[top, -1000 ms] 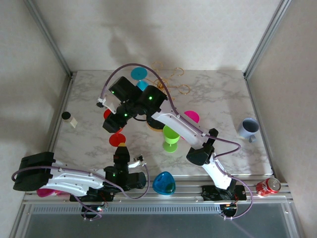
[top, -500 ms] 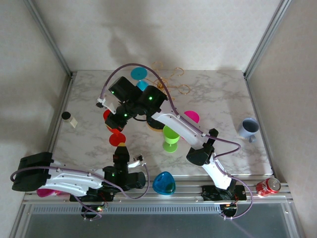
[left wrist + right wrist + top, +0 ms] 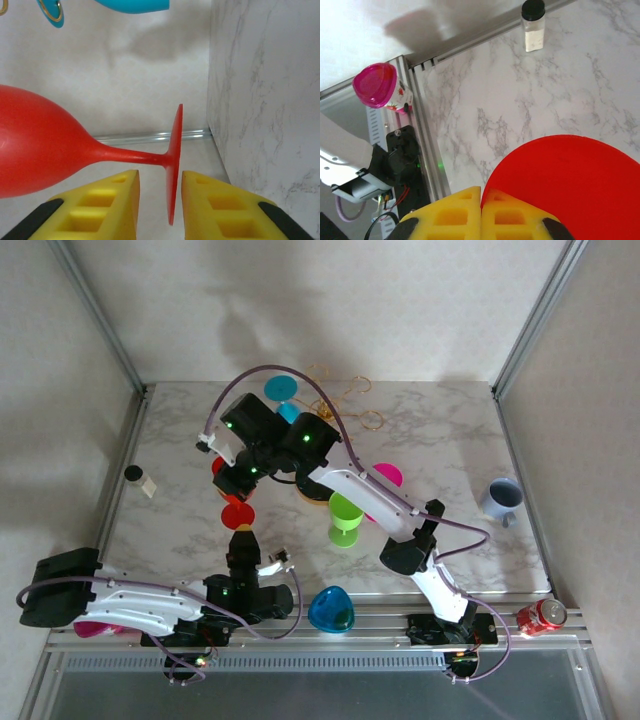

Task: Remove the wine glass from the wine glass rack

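Red wine glass (image 3: pixel 45 150) looks already free of the wine glass rack (image 3: pixel 345 390), upright at its near left. Your right gripper (image 3: pixel 481 210) pinches the bowl; your left gripper (image 3: pixel 160 175) gapes around the foot. Only putting down remains.

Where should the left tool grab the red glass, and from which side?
Probably by its foot. The red glass is held upright in the air, so that thin flat disc stands edge-on in the open gap of the left tool. Coming from the near side, across the stem, it can pinch the disc's two flat faces.
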Tool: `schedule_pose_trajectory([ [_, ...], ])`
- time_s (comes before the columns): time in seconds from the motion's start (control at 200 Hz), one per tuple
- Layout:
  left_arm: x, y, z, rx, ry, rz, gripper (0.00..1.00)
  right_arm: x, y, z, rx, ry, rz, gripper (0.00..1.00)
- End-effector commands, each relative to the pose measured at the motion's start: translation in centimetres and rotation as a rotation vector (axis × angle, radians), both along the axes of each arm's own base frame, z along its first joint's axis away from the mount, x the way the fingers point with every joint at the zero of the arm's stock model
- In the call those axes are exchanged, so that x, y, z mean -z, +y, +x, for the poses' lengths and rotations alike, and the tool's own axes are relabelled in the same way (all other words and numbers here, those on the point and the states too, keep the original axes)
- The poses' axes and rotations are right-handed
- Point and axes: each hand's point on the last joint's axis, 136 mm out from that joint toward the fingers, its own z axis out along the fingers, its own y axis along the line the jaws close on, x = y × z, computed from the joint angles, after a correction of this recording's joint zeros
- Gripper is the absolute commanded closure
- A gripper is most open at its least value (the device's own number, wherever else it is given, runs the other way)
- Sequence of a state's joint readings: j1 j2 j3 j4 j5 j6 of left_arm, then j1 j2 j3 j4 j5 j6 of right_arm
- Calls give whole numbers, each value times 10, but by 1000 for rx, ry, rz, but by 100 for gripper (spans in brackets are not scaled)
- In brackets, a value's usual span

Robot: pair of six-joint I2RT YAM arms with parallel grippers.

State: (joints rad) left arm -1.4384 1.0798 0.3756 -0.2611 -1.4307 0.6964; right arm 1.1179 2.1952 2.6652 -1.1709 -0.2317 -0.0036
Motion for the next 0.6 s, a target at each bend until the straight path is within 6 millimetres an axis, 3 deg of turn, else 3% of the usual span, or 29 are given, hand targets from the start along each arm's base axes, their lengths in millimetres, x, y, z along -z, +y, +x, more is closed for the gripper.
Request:
schedule_pose_trajectory([
  [0.0, -8, 3, -1, -15, -37, -17, 70, -32, -5, -1, 37, -48, 71, 100],
  [0.4, -16, 8, -2, -20, -49, -98, 63, -65, -25, 28, 228, -153, 132, 100],
  [0.596, -26, 13, -2, -35, -71, -166, 61, -67, -39, 35, 287, -150, 121, 100],
])
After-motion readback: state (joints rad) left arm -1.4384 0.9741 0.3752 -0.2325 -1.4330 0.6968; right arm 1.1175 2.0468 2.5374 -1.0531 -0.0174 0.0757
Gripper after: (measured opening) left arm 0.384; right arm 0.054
